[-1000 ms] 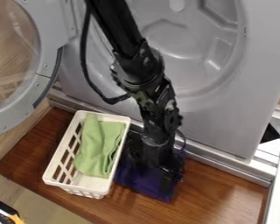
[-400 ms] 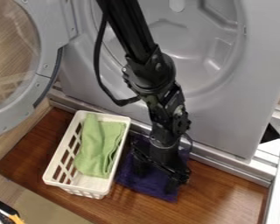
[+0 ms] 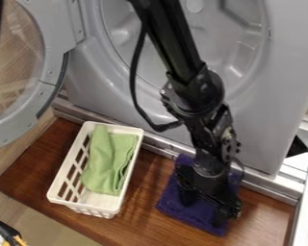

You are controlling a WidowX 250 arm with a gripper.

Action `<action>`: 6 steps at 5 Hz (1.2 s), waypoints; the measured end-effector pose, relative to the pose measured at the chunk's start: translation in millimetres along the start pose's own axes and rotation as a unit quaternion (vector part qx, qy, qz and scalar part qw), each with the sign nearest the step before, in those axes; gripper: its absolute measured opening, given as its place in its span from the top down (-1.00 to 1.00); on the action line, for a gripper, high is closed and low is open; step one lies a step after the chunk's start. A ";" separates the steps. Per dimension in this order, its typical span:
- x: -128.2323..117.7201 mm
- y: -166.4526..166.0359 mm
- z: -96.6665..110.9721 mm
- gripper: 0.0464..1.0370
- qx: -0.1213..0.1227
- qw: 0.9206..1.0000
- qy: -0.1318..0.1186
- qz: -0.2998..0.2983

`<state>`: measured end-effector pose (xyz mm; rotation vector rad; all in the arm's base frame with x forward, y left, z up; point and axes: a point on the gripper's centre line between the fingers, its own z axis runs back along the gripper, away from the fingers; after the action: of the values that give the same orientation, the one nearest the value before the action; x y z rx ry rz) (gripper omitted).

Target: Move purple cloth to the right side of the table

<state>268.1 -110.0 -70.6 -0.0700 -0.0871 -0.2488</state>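
Observation:
The black gripper (image 3: 203, 207) is over the purple cloth (image 3: 179, 206), to the right of the white basket. Its two fingers are spread apart, one near the cloth's left part and the other near its lower right, and both look down against it. The cloth lies spread on the brown wooden table (image 3: 140, 223), slightly tilted. The gripper body and wrist hide the middle of the cloth.
A white basket (image 3: 57, 182) holding a green cloth (image 3: 108, 161) stands on the table's left part. Behind are a grey washer front (image 3: 272, 96) with its round door (image 3: 50, 81) swung out left, and a metal rail along the table's back edge.
The gripper has moved right and slightly toward the front, and the purple cloth has slid the same way, leaving a wider strip of wood beside the basket. The basket has stayed put.

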 end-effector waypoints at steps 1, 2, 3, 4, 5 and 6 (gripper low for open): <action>9.4 -25.7 0.5 -0.93 -0.020 0.999 -0.009 -0.025; 16.1 -46.5 3.1 -0.93 -0.031 0.998 -0.016 -0.059; 16.5 -55.5 4.4 -0.92 -0.033 0.996 -0.017 -0.078; 16.3 -55.3 4.5 -0.92 -0.033 0.996 -0.015 -0.078; 19.4 -45.9 12.7 -0.92 -0.025 0.997 -0.023 -0.070; 24.0 -40.8 26.4 -0.92 -0.021 0.997 -0.033 -0.063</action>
<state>279.1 -153.1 -39.7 -0.1158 -0.1530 -0.3745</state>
